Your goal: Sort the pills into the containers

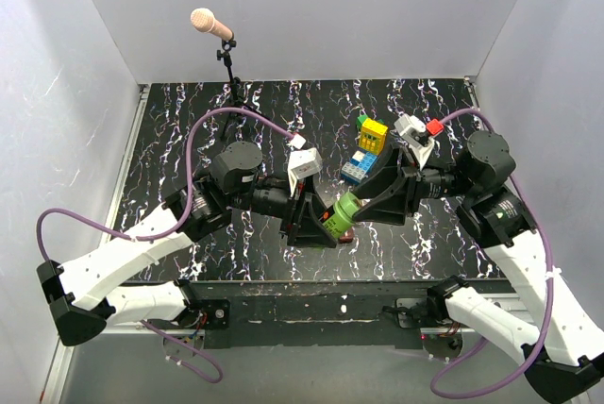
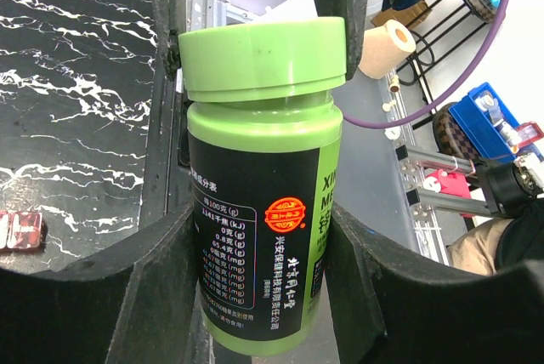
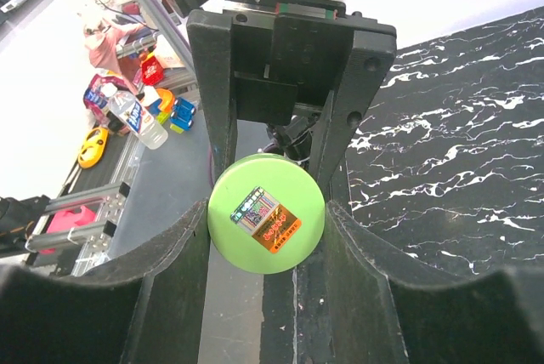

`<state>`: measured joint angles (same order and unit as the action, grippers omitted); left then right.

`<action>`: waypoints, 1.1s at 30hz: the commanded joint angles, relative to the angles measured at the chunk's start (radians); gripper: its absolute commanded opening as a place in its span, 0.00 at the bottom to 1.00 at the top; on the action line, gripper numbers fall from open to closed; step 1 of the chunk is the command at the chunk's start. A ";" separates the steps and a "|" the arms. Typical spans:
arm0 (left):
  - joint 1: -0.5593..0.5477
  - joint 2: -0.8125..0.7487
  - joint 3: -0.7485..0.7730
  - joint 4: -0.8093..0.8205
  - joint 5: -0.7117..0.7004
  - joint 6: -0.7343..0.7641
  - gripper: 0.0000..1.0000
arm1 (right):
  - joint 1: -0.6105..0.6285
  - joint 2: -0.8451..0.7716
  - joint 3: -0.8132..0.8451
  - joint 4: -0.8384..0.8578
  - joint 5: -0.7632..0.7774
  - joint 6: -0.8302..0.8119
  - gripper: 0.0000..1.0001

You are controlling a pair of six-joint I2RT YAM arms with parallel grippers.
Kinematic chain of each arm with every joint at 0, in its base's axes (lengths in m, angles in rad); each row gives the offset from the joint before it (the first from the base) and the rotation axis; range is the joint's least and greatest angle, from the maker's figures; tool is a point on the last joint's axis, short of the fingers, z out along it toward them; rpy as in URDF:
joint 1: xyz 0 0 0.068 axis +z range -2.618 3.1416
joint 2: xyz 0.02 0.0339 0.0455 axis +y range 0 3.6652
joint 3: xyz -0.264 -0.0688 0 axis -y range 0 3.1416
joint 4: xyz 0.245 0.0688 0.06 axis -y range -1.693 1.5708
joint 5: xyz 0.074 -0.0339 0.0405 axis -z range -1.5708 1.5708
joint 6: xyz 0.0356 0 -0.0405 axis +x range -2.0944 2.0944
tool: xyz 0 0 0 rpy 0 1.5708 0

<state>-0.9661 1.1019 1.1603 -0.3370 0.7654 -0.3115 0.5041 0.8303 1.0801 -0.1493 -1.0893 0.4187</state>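
Green bottle (image 2: 255, 236) was held off the marbled black table (image 1: 236, 102), gripped from both ends. The left gripper (image 2: 259, 232) was partly closed around the bottle's body, one finger pressed against each side of the label. The right gripper (image 3: 268, 211) was closed to a slightly narrower gap on the cap (image 2: 263, 58), its fingers (image 2: 340, 7) touching the cap's rim on opposite sides.

The bottle was a lime-green cylinder with a broad, flat cap in the same green. A black label wrapped around the body and carried a round red-and-gold emblem, columns of white print and larger dark letters on a green strip. The flat top of the cap faced the right wrist and bore a small sticker (image 3: 265, 216) with a code square and an orange patch.

The bottle's walls were opaque, so its contents could not be seen. The left gripper's fingers covered both edges of the label, and the finest print was too small to read. From the right wrist the cap hid the whole body. Whether the cap was screwed tight could not be told.

The red-brown box (image 2: 21, 230) lay on the table to the left of the left gripper, cut off by the frame edge. From overhead it showed only as a sliver (image 1: 347, 237) just below the bottle. A toy brick stack (image 1: 368, 149) stood beyond the grippers.
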 commanded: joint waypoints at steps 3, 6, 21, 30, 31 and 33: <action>-0.005 -0.017 0.029 0.062 0.043 0.011 0.00 | 0.001 -0.008 0.000 0.034 -0.014 -0.040 0.01; -0.006 -0.020 0.027 0.061 0.038 0.012 0.00 | 0.001 -0.014 -0.005 0.037 -0.018 -0.050 0.01; -0.006 -0.060 -0.013 0.073 0.031 0.014 0.00 | -0.001 -0.069 0.009 0.016 0.017 -0.135 0.01; -0.006 -0.069 -0.021 0.067 0.025 0.025 0.00 | 0.001 -0.092 0.032 -0.052 0.185 -0.163 0.01; -0.006 -0.071 -0.024 0.069 0.025 0.026 0.00 | 0.001 -0.102 0.034 -0.056 0.242 -0.156 0.01; -0.006 -0.077 -0.025 0.067 0.018 0.028 0.00 | -0.001 -0.120 0.034 -0.064 0.323 -0.140 0.01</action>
<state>-0.9684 1.0706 1.1374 -0.3119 0.7696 -0.3023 0.5045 0.7433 1.0767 -0.1955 -0.9592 0.2817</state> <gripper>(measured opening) 0.510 0.551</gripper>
